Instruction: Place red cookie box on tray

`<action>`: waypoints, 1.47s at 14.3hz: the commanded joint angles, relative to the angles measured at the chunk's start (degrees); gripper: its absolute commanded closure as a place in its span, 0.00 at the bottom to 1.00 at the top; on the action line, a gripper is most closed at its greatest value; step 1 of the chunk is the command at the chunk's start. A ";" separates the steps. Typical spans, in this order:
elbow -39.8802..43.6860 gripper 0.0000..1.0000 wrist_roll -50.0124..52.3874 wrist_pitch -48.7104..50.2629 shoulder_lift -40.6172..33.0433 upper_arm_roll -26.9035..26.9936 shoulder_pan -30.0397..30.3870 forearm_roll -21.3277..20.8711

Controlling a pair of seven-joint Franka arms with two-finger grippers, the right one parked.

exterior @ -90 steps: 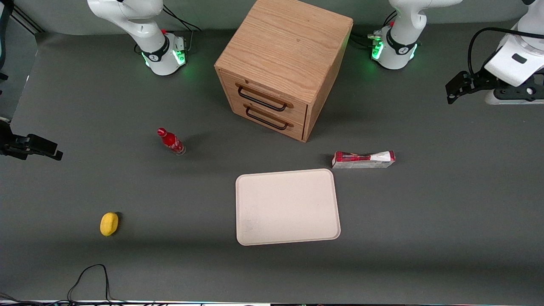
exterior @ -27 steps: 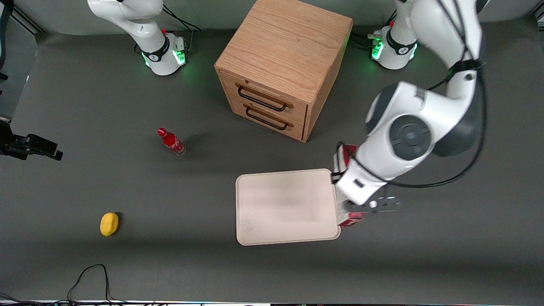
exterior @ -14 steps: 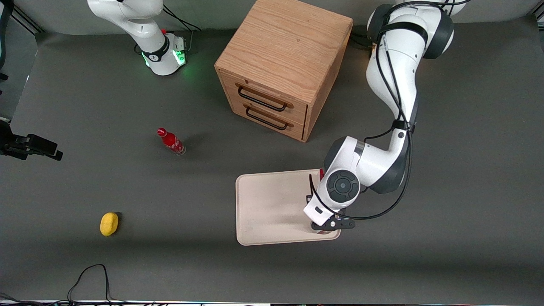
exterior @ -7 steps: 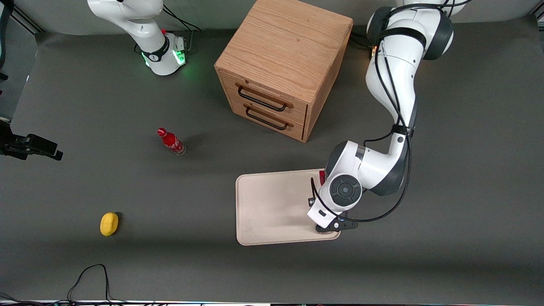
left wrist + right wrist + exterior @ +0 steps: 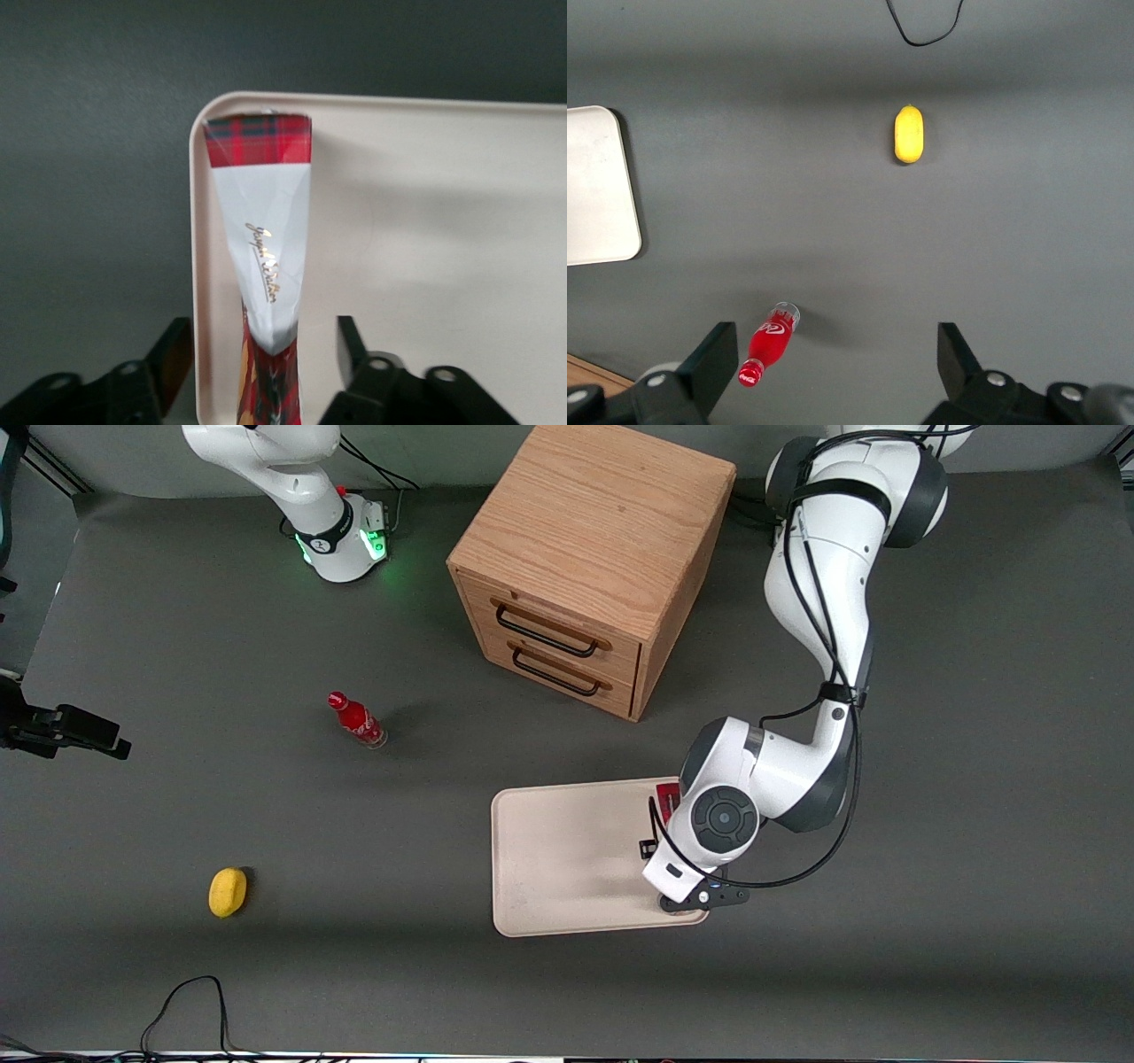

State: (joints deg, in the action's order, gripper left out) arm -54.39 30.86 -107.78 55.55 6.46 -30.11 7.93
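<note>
the gripper (image 5: 264, 372) hangs over the tray (image 5: 567, 859) at its edge toward the working arm's end, fingers (image 5: 353, 341) spread with a gap on each side of the red cookie box (image 5: 264, 257) lying along the rim. the rest of the tray is bare. the wooden cabinet (image 5: 589, 558) stands farther from the front camera; the red bottle (image 5: 357, 720) and yellow object (image 5: 228, 891) sit well apart toward the parked arm's end.

red cookie box (image 5: 266, 239): red tartan, white middle | tray (image 5: 425, 266): cream | gripper (image 5: 266, 390) over tray: black

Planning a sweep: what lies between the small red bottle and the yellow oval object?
Bare grey table between red bottle and yellow object, per right wrist view.
</note>
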 commanded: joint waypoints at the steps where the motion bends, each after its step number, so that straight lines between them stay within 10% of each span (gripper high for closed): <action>1: -7.90 0.00 -0.27 0.29 -9.30 0.66 1.45 0.86; 21: -50.72 0.00 -32.61 11.54 -64.42 0.48 21.58 -10.92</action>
State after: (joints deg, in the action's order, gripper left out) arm -100.62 -0.29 -95.08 -4.20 7.73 -9.91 -1.86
